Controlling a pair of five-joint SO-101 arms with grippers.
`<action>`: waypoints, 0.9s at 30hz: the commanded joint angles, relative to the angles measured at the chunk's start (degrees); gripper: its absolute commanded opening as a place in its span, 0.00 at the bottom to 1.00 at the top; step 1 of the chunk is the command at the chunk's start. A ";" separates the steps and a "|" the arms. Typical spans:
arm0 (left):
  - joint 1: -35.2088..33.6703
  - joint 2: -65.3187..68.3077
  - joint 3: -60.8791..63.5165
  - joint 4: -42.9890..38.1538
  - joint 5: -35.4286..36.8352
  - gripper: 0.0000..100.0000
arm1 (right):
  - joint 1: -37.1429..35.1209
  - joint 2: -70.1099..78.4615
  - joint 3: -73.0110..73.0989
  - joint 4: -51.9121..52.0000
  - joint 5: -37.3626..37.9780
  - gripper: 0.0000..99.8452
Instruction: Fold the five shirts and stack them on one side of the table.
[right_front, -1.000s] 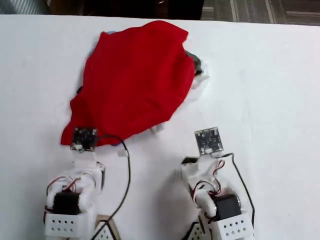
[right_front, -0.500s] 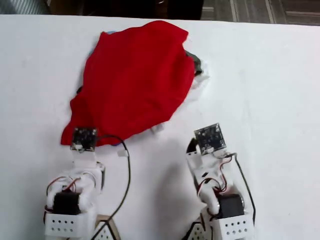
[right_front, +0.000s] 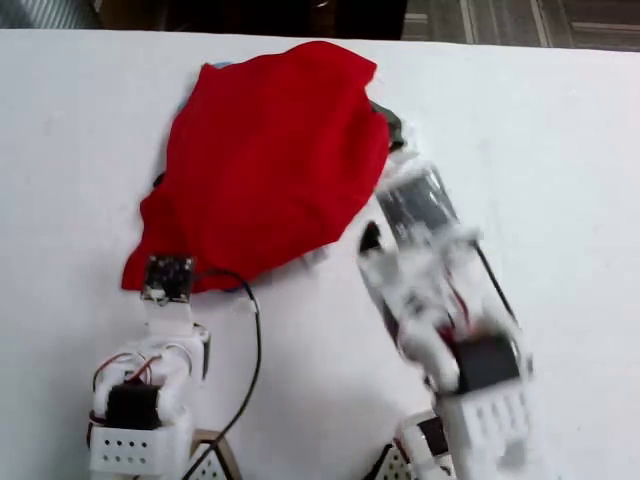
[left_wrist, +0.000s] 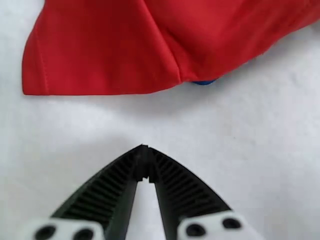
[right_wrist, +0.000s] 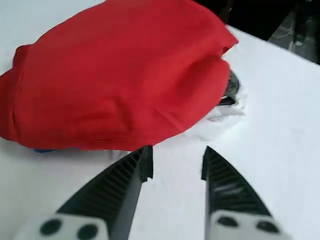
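Nearest, the left tool sits low over the bare white surface. Its jaws are pressed together with nothing between them, just short of the near hem of the red shirt. The right tool is farther out, at the right edge of the heap, its jaws parted to a middling gap and empty. It hangs above the surface just beside the cloth and, as far as I can tell, touches none of it.

Beyond both tools the red shirt lies loose and rumpled over a heap on the far, left-of-centre part of the surface. Slivers of other garments peek out from under it: a blue scrap at the near hem, and white cloth and a dark piece on the right tool's side. How many shirts lie underneath cannot be counted.

I judge the work to be at its very start. No shirt is laid flat, none is folded, and no stack stands on either side. All the folding and stacking is left, most likely beginning with the red shirt on top.
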 joint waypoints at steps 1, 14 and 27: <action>-0.35 -0.88 1.01 0.26 0.00 0.03 | -2.86 23.43 -13.89 1.71 -2.02 0.23; -0.35 -0.88 1.01 0.26 0.00 0.03 | -11.38 72.66 -48.70 1.54 -3.96 0.32; -0.35 -0.88 1.01 0.26 0.00 0.03 | -8.75 104.48 -74.11 8.57 -3.96 0.27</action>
